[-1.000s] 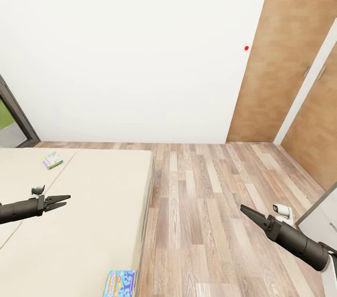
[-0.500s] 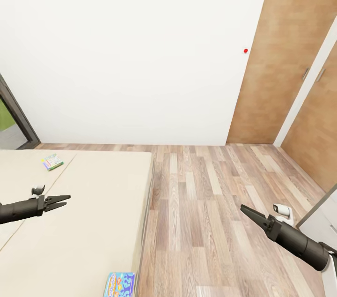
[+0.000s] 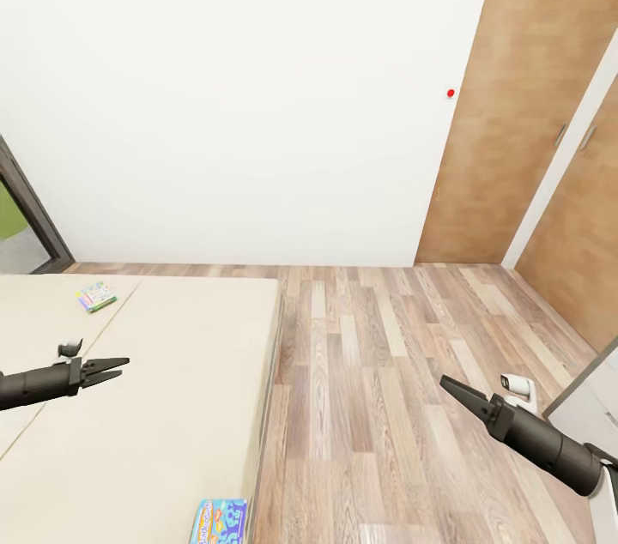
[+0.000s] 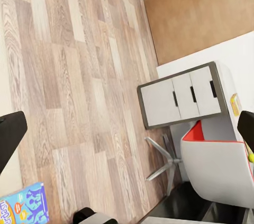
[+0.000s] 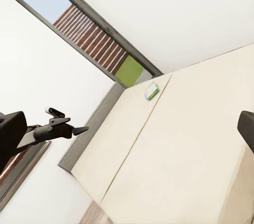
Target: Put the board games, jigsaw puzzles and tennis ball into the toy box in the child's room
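Observation:
Two board games lie on the cream bed (image 3: 172, 372). A small green one (image 3: 95, 296) sits far back near the window; in the right wrist view it is the green box (image 5: 151, 91). A blue one (image 3: 219, 521) rests at the bed's near corner, and its edge is the blue box (image 4: 21, 205) in the left wrist view. My left gripper (image 3: 123, 366) hovers over the bed between them, empty, its fingers (image 4: 10, 136) wide apart at the frame's sides. My right gripper (image 3: 445, 382) hangs over the wood floor, open and empty.
Wood floor (image 3: 386, 372) stretches right of the bed to a white wall. Brown wardrobe doors (image 3: 532, 98) stand at the right. A dark-framed window (image 3: 21, 218) is at the far left. The left wrist view holds a grey drawer unit (image 4: 180, 97) and a white-and-red chair (image 4: 217, 166).
The whole picture slid down slightly between the oldest frame and now, so the camera moved. Neither arm nor the board games have shifted.

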Robot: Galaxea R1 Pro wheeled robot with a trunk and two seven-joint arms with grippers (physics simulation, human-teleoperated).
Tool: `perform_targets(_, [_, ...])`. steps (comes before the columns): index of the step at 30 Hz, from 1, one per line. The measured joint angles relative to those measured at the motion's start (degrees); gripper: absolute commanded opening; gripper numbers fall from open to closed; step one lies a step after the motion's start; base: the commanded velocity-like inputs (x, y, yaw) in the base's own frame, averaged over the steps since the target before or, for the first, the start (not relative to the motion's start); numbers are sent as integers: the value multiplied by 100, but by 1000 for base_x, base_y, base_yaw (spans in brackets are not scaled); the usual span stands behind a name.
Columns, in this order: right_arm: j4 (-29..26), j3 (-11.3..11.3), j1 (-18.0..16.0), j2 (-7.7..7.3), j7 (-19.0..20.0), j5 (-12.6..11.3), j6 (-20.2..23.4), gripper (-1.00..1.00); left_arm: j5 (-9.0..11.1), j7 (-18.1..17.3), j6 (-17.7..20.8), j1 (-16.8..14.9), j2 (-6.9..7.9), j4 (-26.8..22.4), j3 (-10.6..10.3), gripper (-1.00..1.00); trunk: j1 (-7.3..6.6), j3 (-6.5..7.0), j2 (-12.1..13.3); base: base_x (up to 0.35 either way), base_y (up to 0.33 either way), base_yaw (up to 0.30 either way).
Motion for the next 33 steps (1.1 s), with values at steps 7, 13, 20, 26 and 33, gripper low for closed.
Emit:
perform_targets(7, [0,0,0,8,14,4,1,100,0,0,1,0,0,0,-1,100,0,0,0,0,0,0])
perform_targets(13, [1,1,-1,23,15,15,-5,100,13,-4,1,1,2,-1,19,100,0,4,0,0,0,105])
perform_targets(20, [-4,8,-1,35,11,26,-7,100,19,-4,-4,2,1,0,24,100,-1,22,0,24,-45,246])
perform_targets(26, [-5,10,-2,36,-1,33,0,100,19,-2,4,3,1,7,25,100,-1,39,0,60,-112,269])
perform_targets(33, [-2,11,-1,36,-2,35,1,100,16,-1,1,2,1,15,26,100,0,52,0,11,-19,216])
